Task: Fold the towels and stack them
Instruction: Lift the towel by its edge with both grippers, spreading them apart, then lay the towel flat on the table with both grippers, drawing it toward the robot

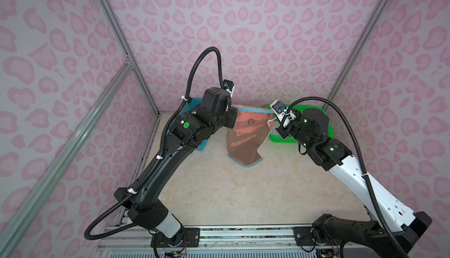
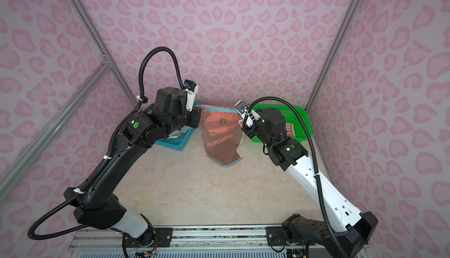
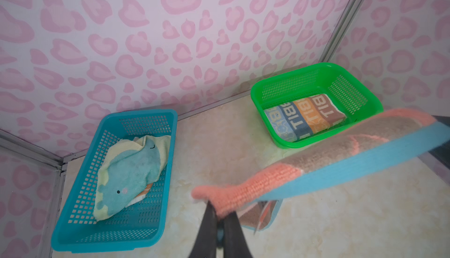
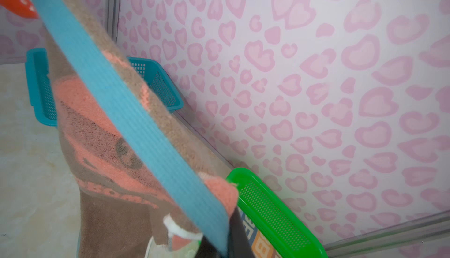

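Apparently both jaws (closed) pinch towel (image 1: 243, 144).

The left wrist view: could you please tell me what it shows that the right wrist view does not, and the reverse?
Only the left wrist view shows the whale towel crumpled in the blue basket, the left gripper pinching a corner of the coral towel, and the folded striped towel nearly whole in the green basket. Only the right wrist view shows the right gripper shut on another corner and the towel's lettered face hanging down. Both show the coral towel's blue hem, both baskets and the patterned wall.
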Controlling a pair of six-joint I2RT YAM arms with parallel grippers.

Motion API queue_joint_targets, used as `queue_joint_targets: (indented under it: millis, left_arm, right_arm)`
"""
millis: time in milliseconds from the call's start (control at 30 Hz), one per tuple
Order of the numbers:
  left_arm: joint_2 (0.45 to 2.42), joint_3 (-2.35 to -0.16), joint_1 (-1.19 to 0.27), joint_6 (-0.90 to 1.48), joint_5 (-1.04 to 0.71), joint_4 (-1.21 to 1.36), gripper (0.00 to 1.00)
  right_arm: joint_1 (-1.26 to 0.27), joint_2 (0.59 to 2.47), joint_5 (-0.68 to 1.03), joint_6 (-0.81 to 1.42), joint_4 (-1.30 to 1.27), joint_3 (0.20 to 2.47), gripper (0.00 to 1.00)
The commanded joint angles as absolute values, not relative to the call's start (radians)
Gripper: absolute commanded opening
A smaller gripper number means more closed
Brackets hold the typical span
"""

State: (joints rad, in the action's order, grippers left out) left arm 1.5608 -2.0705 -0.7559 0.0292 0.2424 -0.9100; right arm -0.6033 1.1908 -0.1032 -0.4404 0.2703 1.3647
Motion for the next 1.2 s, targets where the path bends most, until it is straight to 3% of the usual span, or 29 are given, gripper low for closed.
queue_joint_targets:
  millis: [0,367,667,833,1167]
  left_arm:
    - [1.508,-2.088,-0.766,0.044,0.236,-0.939,0.03]
    - [1.297,-2.017,-0.886,0.129,0.296,-0.926,0.03]
    - [1.164,-1.837,-0.891,0.196,0.368,-0.844,0.03]
    - [1.252,-1.822,-0.863,0.174,0.471,-0.870,0.03]
    - [1.604,-1.845,-0.623,0.150,0.377,-0.760,0.03]
  right_arm:
    - [-0.612,1.156,-0.061,-0.499,0.398,1.425,0.00]
    - [-0.884,1.035,-0.305,-0.603,0.474,1.505,0.00]
    - [-0.930,1.028,-0.378,-0.605,0.460,1.483,0.00]
    - [-0.861,1.082,-0.382,-0.599,0.433,1.450,0.00]
    - [-0.557,1.288,-0.121,-0.506,0.291,1.371,0.00]
